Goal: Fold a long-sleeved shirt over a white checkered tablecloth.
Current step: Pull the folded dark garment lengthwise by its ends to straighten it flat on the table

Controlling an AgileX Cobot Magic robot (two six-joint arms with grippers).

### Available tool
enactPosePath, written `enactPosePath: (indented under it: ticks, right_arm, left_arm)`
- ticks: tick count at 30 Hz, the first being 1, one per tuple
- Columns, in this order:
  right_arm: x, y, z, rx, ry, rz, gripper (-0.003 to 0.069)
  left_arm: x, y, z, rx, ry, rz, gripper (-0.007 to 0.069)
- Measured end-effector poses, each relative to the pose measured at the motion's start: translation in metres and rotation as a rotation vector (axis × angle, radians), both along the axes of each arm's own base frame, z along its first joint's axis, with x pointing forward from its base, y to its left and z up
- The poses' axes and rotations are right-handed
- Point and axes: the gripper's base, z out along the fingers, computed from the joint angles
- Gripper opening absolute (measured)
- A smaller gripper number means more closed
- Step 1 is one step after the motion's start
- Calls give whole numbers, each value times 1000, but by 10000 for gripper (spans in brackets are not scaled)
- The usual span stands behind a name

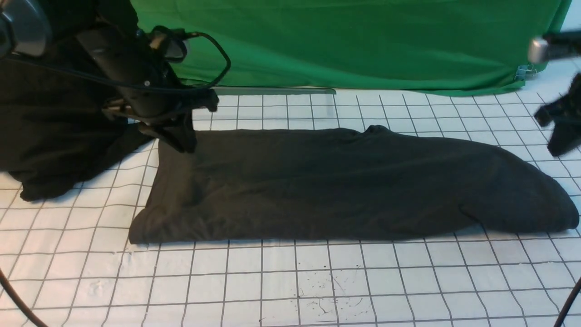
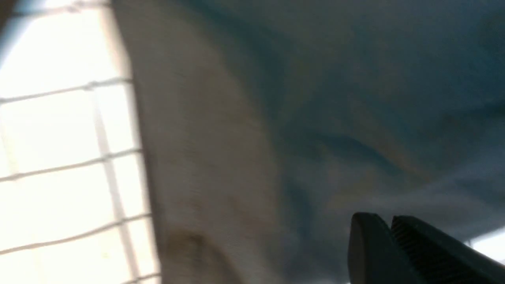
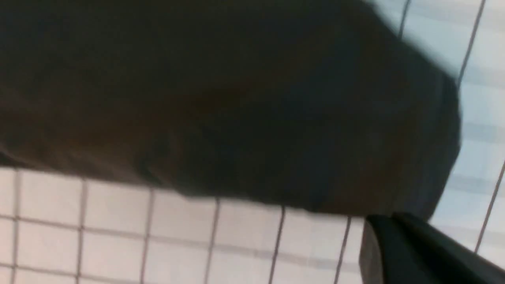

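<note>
I see the long-sleeved shirt (image 1: 336,181) lying flat on the white checkered tablecloth (image 1: 317,281). It is folded into one long dark band that runs from left to right across the middle of the worktop. A small bump of cloth sticks up on its far edge. The right end is round, and the left end is more square, with a bunched near corner.

My left gripper (image 1: 181,138) is up over the far left corner of the shirt and does not touch the cloth there. In the left wrist view its jaws are almost closed, and I see no cloth between the tips. The shirt fills most of that view, with the bright squares of the tablecloth beside it.

My right gripper (image 1: 560,136) is at the far right edge of the scene. It is up off the cloth, just past the far side of the shirt's right end, and not touching it. It looks blurry. In the right wrist view its jaws look pressed together, with the shirt's round end just beyond them.

A blacker garment (image 1: 50,136) sits in a heap on the left, just beside the shirt. A green fabric (image 1: 354,45) hangs along the far side.
</note>
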Motion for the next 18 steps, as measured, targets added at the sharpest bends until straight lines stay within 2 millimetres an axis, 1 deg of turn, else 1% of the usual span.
enactPosePath:
  ticks: [1,2,4,6,7,10,11,12,13,15,17,18]
  right_arm:
    - [-5,-8,-9,7,37,-36,13]
    - [-12,-20,-22,15,82,-90,26]
    - [-20,-34,-35,22,127,-158,76]
    - [-27,-45,-47,25,146,-204,158]
    - [-30,-50,-52,26,149,-223,218]
    - [-31,-56,-61,21,124,-252,393]
    - [-30,-57,-63,19,115,-255,442]
    - [-28,-57,-65,20,104,-257,471]
    - [-26,-58,-66,23,91,-260,495]
    - [-20,-57,-73,39,70,-270,509]
    - [-17,-56,-80,51,71,-278,503]
    - [-14,-56,-88,68,78,-287,485]
  left_arm:
    - [-4,-5,-1,-1,1,-18,80]
    - [-11,-13,-6,3,4,-46,81]
    - [-22,-23,-20,14,19,-79,81]
    - [-29,-31,-37,30,28,-98,81]
    - [-32,-32,-46,40,30,-103,81]
    - [-35,-31,-68,64,35,-101,81]
    - [-34,-27,-77,74,38,-92,81]
    - [-34,-26,-81,79,37,-90,81]
    - [-34,-24,-85,87,37,-86,81]
    - [-33,-21,-93,92,40,-74,81]
    - [-33,-21,-95,92,41,-66,81]
    - [-32,-21,-96,92,44,-59,81]
